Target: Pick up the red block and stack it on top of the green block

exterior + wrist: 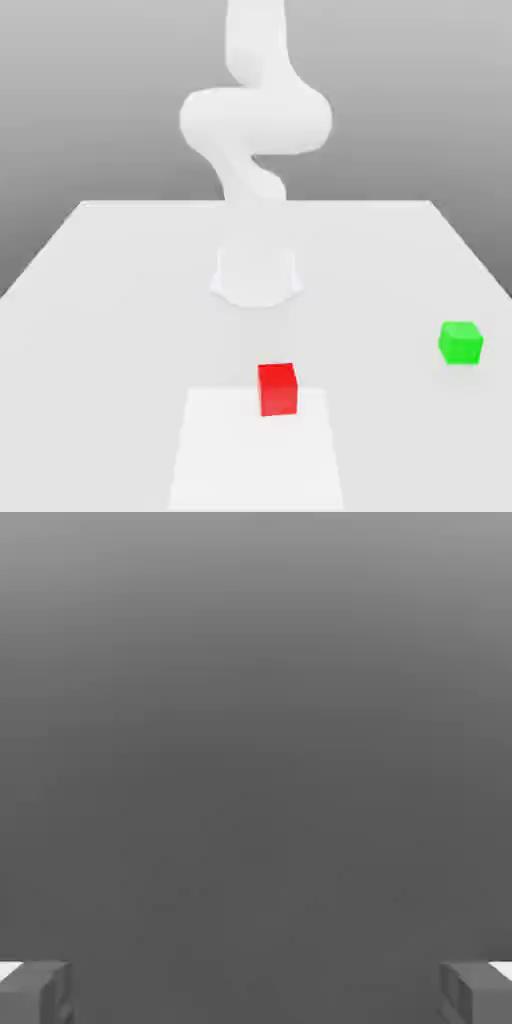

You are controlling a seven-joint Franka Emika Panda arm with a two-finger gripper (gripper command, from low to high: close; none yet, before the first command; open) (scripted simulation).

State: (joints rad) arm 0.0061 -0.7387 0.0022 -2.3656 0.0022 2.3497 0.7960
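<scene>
The red block [277,388] is a small bright-red cube resting on the white table [120,300], near the front middle in the exterior view. The green block [460,342] is a cube of about the same size, standing on the table toward the exterior view's right and a little farther back than the red one. The two blocks are well apart. In the hand view my gripper [256,994] is open, its grey fingertips [40,994] spread wide with nothing between them, and beyond them lies only plain grey background.
The white arm [255,120] rises from its round base [256,275] at the middle of the table, behind the red block. A paler square patch [255,455] marks the table's front, with the red block on its far edge.
</scene>
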